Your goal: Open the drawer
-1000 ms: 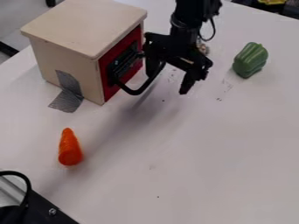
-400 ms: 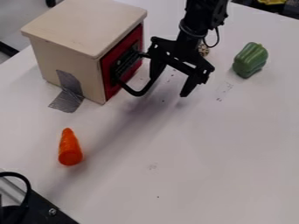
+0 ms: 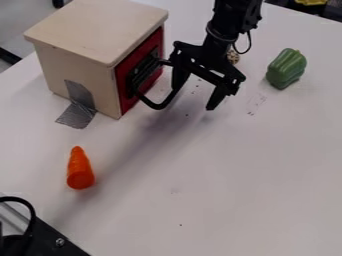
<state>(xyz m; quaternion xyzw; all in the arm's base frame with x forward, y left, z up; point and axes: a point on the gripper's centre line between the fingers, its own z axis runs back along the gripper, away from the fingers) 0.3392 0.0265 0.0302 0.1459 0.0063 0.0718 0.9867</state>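
My gripper (image 3: 193, 99), fingers apart, has edged outward beside the black handle (image 3: 157, 106), yet the drawer (image 3: 127, 103) (red-fronted) remains shut

Handle (image 3: 156, 106) partly lost against black hand (image 3: 194, 98)
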